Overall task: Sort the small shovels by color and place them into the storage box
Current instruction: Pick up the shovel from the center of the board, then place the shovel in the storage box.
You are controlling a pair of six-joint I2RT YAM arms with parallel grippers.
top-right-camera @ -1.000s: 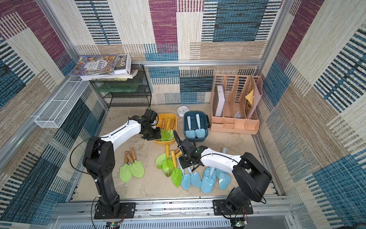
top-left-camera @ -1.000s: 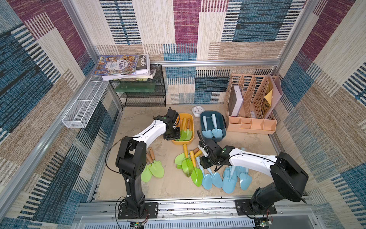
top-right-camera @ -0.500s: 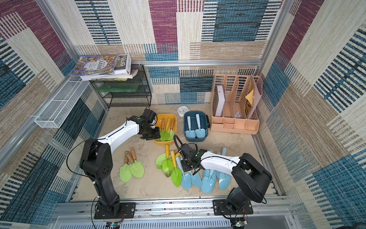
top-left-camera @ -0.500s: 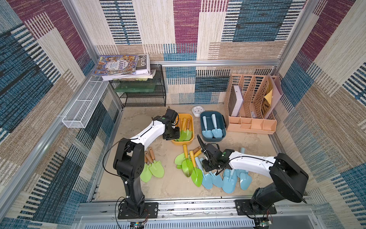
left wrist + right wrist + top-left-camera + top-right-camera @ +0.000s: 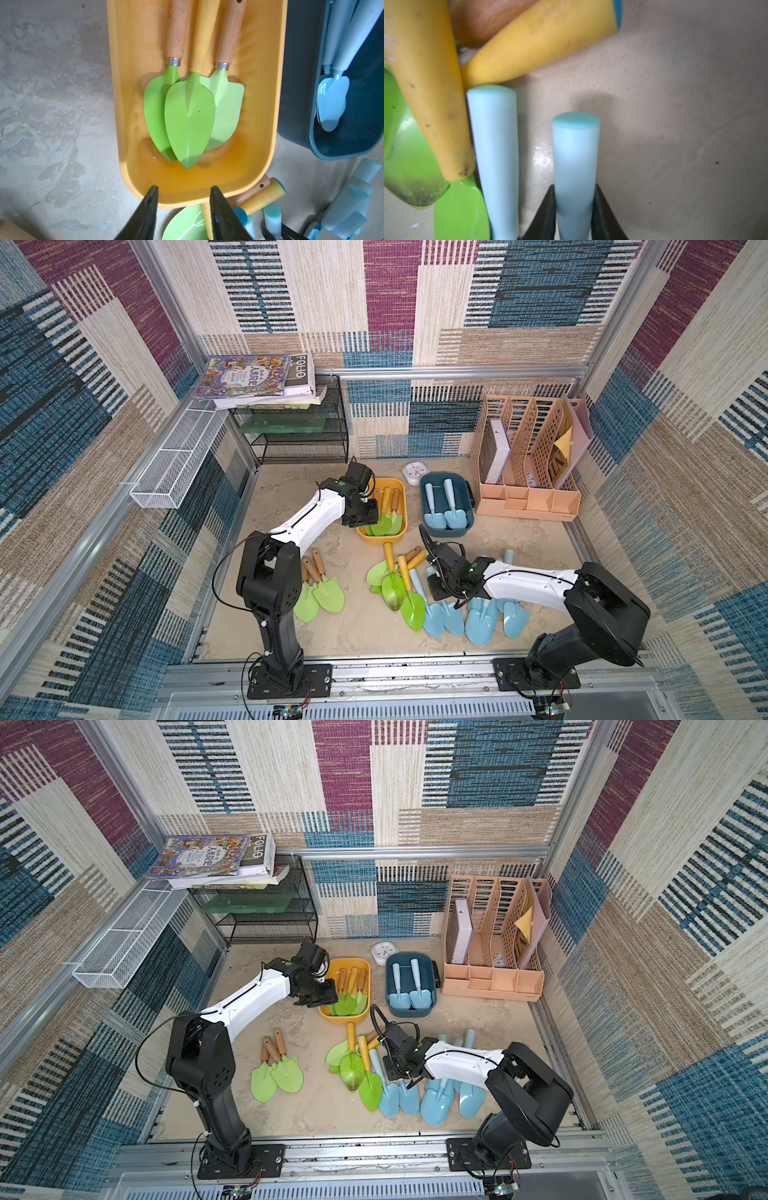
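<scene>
Right hand [image 5: 574,207] gripped the handle of a light blue shovel [image 5: 575,149] in the near pile [image 5: 415,605] on the surface [image 5: 675,104], jaws tight against it. Left hand [image 5: 184,197] hung part open and empty over the yellow bin's [image 5: 259,145] near end. Three green shovels [image 5: 190,116] lay inside it, and two blue shovels [image 5: 444,514] lay in the dark blue bin [image 5: 424,506].

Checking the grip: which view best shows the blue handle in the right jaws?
Right wrist view: the handle is close up, jaws on both sides. In both top views the right gripper mostly covers it. Left wrist view: only blurry handle ends.
</scene>
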